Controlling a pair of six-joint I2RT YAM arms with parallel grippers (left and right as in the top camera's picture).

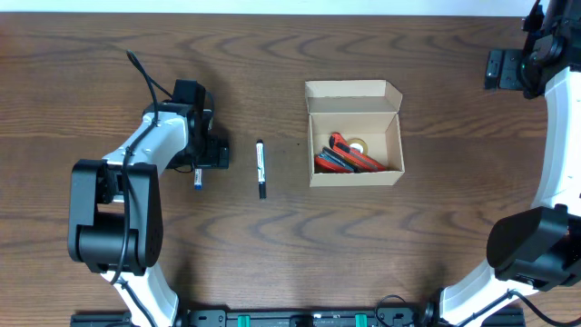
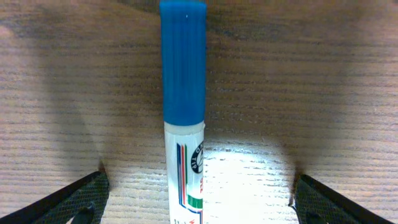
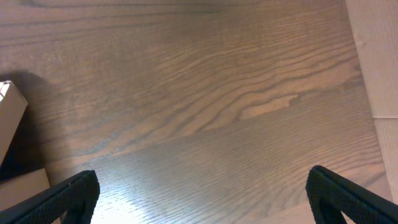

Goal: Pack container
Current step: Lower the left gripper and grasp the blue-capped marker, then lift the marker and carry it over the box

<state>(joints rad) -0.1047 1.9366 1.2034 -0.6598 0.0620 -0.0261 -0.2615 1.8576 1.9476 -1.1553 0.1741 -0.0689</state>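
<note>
Dark wood tabletop (image 1: 436, 236); open box (image 1: 355, 179) sits right of centre, mouth up, lid flap back toward the far edge, long axis left-right in the overhead view. Left fingers (image 2: 68, 202) are spread wide either side of the blue marker (image 2: 183, 74), not touching it; right fingers (image 3: 62, 199) spread, empty, over bare wood. Risk: the round marker could roll or skew out if the close lands off-centre.

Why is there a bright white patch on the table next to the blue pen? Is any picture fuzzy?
Left wrist view: glare shines off the brown wooden table beside the blue-capped white marker, probably from a light near the camera, with darker shadow on both sides; this close-up looks a little soft. Right wrist view: only a faint sheen at the lower left. Overhead view: even light, sharp, no glare.
</note>
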